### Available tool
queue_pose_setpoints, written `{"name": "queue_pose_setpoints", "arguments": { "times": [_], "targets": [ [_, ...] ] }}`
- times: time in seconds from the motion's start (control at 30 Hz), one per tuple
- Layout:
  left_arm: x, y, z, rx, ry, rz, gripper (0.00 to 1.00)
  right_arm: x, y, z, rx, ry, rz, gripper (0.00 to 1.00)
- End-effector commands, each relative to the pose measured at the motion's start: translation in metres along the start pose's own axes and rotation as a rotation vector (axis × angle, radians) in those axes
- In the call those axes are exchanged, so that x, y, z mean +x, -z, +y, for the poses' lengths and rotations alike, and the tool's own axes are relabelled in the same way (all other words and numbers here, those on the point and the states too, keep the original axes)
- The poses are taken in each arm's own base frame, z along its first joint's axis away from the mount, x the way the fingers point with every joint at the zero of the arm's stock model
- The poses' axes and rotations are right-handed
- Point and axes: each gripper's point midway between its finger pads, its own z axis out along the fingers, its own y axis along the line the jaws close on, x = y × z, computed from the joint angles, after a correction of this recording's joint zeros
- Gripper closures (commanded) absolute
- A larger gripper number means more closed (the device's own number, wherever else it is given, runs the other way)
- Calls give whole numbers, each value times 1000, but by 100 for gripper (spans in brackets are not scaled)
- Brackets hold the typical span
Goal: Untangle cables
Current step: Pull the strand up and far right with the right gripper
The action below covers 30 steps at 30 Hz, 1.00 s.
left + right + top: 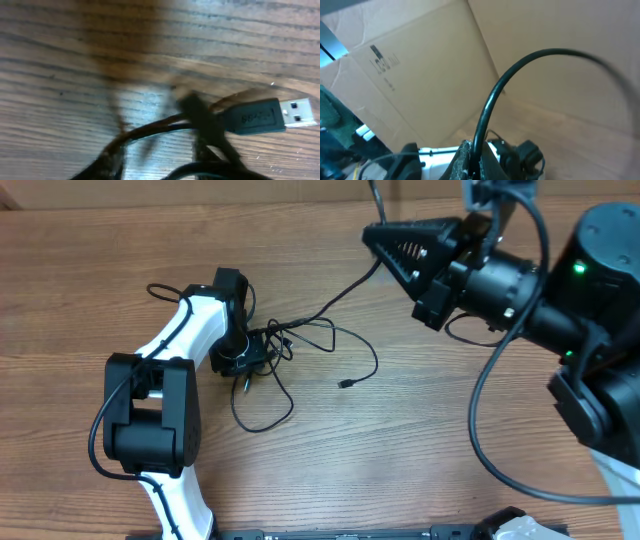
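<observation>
The overhead camera looks straight down on the tabletop (300, 470) from well above, taking in the 2 arms and the whole tangle of cables (300, 340). The left wrist camera sits very near the tabletop and faces down, so close that the cables blur and only a USB plug (272, 116) reads clearly. The right wrist camera is raised and tilted outward past the right gripper (471, 162), facing a cardboard box (420, 70) beyond the tabletop. It shares the white left arm (440, 151) with the overhead view. The left wrist view shares the tangle with the overhead view.
</observation>
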Motion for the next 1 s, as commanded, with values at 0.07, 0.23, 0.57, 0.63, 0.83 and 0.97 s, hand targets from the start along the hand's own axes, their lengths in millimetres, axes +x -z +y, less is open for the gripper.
{"name": "queue_pose_setpoints", "arguments": {
  "times": [0.07, 0.23, 0.57, 0.63, 0.83, 0.97],
  "targets": [
    [10, -16, 24, -102, 19, 27, 45, -50, 38, 26, 34, 70, -167, 96],
    [9, -17, 27, -118, 20, 18, 42, -69, 58, 32, 92, 82, -230, 96],
    [6, -16, 36, -167, 86, -5, 39, -91, 94, 18, 268, 89, -319, 96],
    [6, -16, 36, -167, 86, -6, 39, -99, 105, 15, 310, 108, -353, 96],
    [5, -16, 41, -167, 100, -2, 38, -114, 136, 1, 452, 116, -430, 96],
    [7, -19, 51, -170, 127, 10, 37, -117, 148, -10, 515, 119, -442, 96]
  ]
}}
